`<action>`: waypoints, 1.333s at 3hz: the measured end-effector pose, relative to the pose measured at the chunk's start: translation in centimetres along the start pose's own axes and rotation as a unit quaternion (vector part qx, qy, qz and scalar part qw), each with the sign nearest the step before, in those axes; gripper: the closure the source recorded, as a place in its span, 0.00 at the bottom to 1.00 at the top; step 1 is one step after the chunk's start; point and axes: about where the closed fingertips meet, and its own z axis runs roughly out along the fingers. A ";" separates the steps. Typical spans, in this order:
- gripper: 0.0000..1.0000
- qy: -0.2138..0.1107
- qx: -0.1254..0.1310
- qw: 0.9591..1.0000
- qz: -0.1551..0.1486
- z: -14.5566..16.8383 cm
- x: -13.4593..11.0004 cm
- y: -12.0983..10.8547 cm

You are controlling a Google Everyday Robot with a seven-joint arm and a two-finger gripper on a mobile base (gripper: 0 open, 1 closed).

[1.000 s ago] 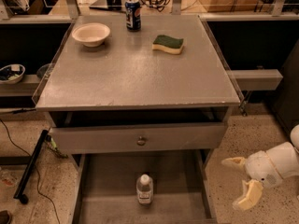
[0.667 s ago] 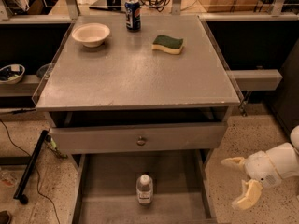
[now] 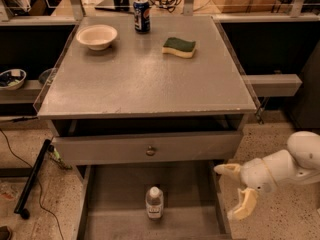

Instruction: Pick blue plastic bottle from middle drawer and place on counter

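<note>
The blue plastic bottle (image 3: 154, 202), small and clear with a white cap, stands upright on the floor of the open middle drawer (image 3: 107, 199). The grey speckled counter (image 3: 145, 74) lies above it. My gripper (image 3: 235, 191) is at the lower right, outside the drawer's right wall and level with the bottle. Its two cream fingers are spread open and hold nothing.
On the counter stand a white bowl (image 3: 97, 36), a dark blue soda can (image 3: 142, 15) and a green-and-yellow sponge (image 3: 179, 46). A closed drawer front with a brass knob (image 3: 150, 150) sits over the open drawer. A black bar (image 3: 32, 179) and cables lie on the floor at left.
</note>
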 end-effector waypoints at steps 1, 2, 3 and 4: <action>0.00 -0.006 -0.023 0.999 -0.029 2.1 -2.4 1.0; 0.00 -0.010 -0.028 0.999 -0.030 2.8 -2.3 1.1; 0.00 -0.016 -0.032 0.999 -0.024 3.7 -1.2 1.1; 0.00 -0.039 -0.060 0.997 -0.019 8.7 -0.5 -0.2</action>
